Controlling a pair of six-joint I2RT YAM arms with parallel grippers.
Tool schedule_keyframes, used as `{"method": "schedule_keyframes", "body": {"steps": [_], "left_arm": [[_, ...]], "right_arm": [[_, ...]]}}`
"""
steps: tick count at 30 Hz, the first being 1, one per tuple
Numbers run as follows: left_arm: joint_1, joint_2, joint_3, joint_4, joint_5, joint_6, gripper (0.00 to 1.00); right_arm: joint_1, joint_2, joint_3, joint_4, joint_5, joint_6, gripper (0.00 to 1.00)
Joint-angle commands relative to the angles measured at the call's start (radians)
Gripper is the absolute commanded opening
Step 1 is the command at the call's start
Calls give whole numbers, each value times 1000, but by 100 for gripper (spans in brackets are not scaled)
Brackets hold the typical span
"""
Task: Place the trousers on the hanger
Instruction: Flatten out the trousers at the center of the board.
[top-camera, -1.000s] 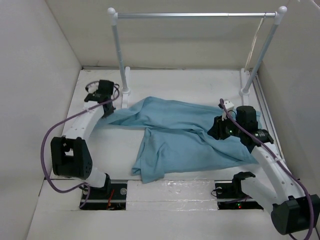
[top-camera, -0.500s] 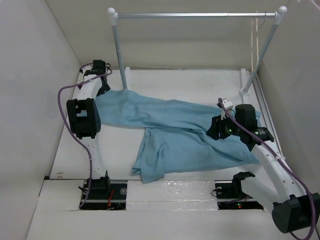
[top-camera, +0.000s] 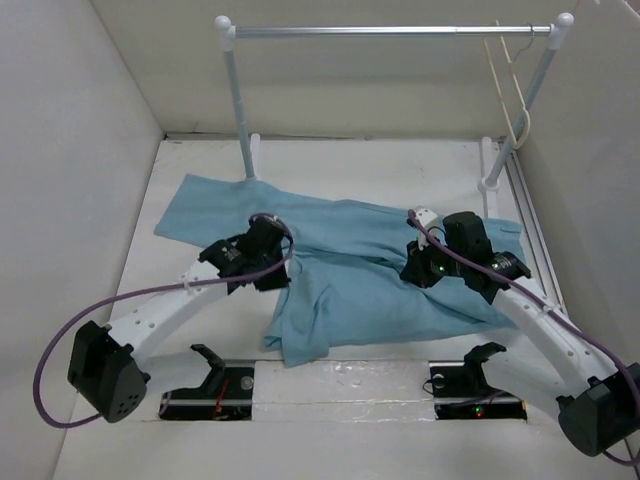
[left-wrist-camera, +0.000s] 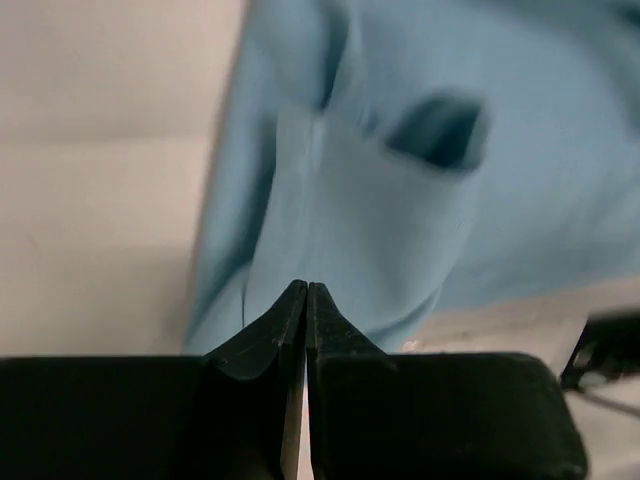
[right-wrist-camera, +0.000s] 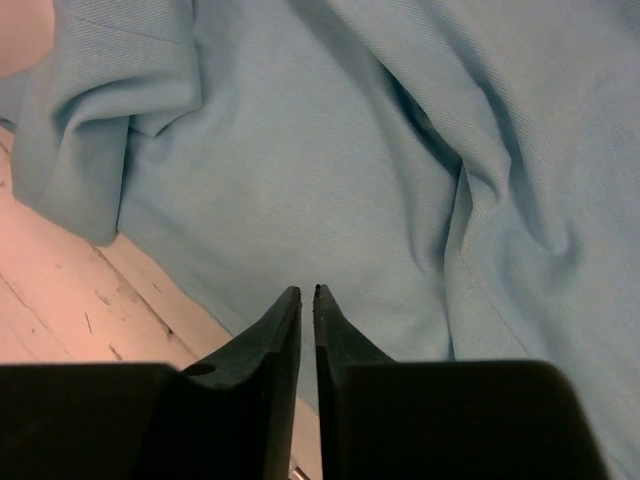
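Observation:
The light blue trousers (top-camera: 370, 270) lie spread flat on the white table, one leg reaching to the back left. My left gripper (top-camera: 262, 255) hovers over their left middle. In the left wrist view it (left-wrist-camera: 306, 286) is shut and empty above the cloth (left-wrist-camera: 400, 200) with its pocket. My right gripper (top-camera: 424, 263) hovers over the right part. In the right wrist view it (right-wrist-camera: 307, 290) is shut and empty just above wrinkled cloth (right-wrist-camera: 330, 150). The pale beige hanger (top-camera: 500, 85) hangs from the right end of the rail, away from both grippers.
The metal clothes rail (top-camera: 390, 31) on white posts (top-camera: 240, 110) spans the back of the table. White walls close in the left, right and back. Bare table (top-camera: 370, 165) shows behind the trousers. Both arm bases sit at the near edge.
My left arm has swung from the far left back corner to over the trousers' middle, leaving the leg stretched out flat at the back left. My right gripper shifted slightly left.

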Motion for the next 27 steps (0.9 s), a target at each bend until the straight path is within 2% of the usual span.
{"method": "schedule_keyframes", "body": {"steps": [1,2,4,5,6,8,10,12,13,18,22,27], "left_arm": [[-119,-75,-89,-136,102,-213,0],[-221,-142,-124,-143,116,-256,6],[-306,-196,-156,-177,110,-416,23],[-345,-241,-197,-173,132,-457,37],[-412,-255,-219,-162,134,-500,41],[-477,-291,-295,-141,148,-627,46],[-552,-296,-333,-99,142,-731,47],[-589,-289,-344,-123,79,-802,47],[-598,-282,-339,-134,9,-824,48],[-598,-266,-339,-186,-126,-927,47],[-598,-235,-386,-125,-113,-935,46],[-598,-174,-455,-58,-71,-921,40]], "right_arm": [[5,-22,37,24,21,1,18],[-4,-25,35,20,16,1,22],[-4,-31,35,7,11,-2,28],[-4,-34,30,6,7,-2,29],[-4,-34,29,4,4,0,33],[-4,-45,24,-5,-2,4,36],[-4,-54,17,-6,-4,12,39],[-4,-74,14,-8,-2,15,41],[-4,-80,14,-16,-2,16,41],[-4,-132,0,-34,1,30,41],[-4,-174,-11,-54,14,39,41],[-4,-198,-9,-68,18,41,41]]}}
